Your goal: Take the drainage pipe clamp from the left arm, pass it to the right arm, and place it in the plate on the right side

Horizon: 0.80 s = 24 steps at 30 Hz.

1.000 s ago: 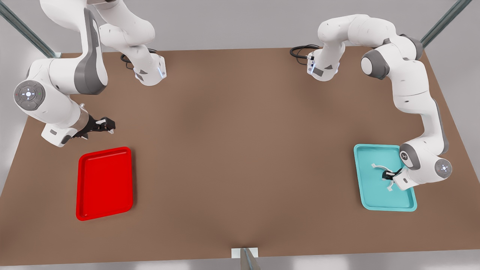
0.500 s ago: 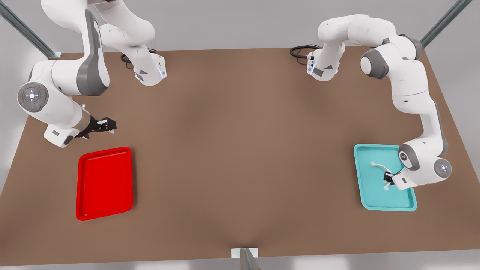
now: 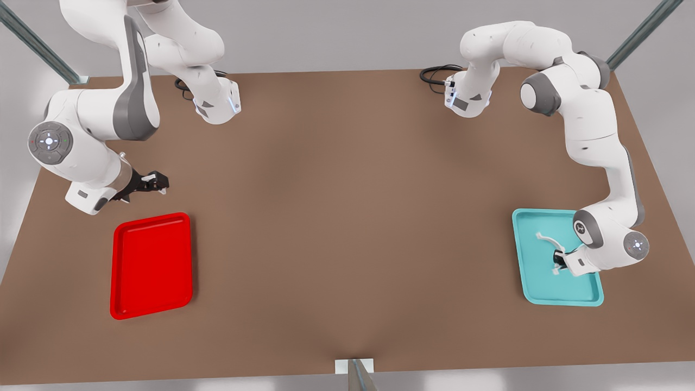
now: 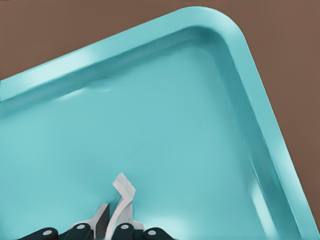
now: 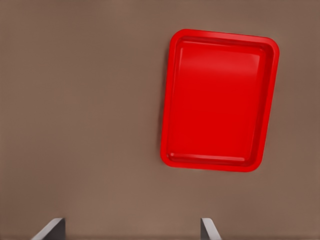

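Two fingers of our left gripper (image 3: 557, 259) sit down inside the teal tray (image 3: 592, 297), closed to a narrow gap around the drainage pipe clamp (image 3: 549, 241). In the left wrist view one white end tab of the clamp (image 4: 122, 192) rises between our fingers (image 4: 104, 216), so we judge the strap pinched near one end, though whether it has lifted off the tray floor we cannot tell. From the grip, the clamp's arc runs away across the tray toward the far rim in the front view, its long axis roughly along the tray's length.

Our right gripper (image 3: 155, 181) waits well apart, at the front view's left, hovering above the brown table (image 3: 347, 217) just beyond the plate (image 3: 152, 263). Its fingers (image 5: 52, 229) stand wide open. We judge the coming move as a lift, then a carry toward the table's middle.
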### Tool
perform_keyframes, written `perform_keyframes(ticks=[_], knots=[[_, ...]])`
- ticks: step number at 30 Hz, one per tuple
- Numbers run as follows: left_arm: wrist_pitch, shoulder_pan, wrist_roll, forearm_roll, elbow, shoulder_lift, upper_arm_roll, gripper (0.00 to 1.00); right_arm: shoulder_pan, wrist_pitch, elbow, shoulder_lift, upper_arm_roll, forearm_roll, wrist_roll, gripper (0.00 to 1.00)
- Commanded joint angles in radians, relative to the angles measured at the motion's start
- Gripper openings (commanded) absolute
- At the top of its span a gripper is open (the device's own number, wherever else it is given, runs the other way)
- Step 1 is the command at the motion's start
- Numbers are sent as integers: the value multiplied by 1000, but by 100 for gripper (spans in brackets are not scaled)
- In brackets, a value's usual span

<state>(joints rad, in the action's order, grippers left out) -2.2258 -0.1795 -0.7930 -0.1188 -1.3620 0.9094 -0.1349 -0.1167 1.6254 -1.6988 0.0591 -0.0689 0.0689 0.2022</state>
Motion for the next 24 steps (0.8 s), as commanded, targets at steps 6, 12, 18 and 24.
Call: perform_keyframes(ticks=[6,12,18,24], knots=[[-5,0,-11,-2,1,3,0,26,0,8,-9,-1,0,0,13,100],[-6,0,-11,-1,3,8,0,26,0,8,-13,-2,0,0,13,100],[-5,6,9,1,4,3,0,21,0,10,-15,-2,-2,2,13,100],[41,37,77,-2,3,-35,-9,21,0,11,-15,-2,0,0,13,100]])
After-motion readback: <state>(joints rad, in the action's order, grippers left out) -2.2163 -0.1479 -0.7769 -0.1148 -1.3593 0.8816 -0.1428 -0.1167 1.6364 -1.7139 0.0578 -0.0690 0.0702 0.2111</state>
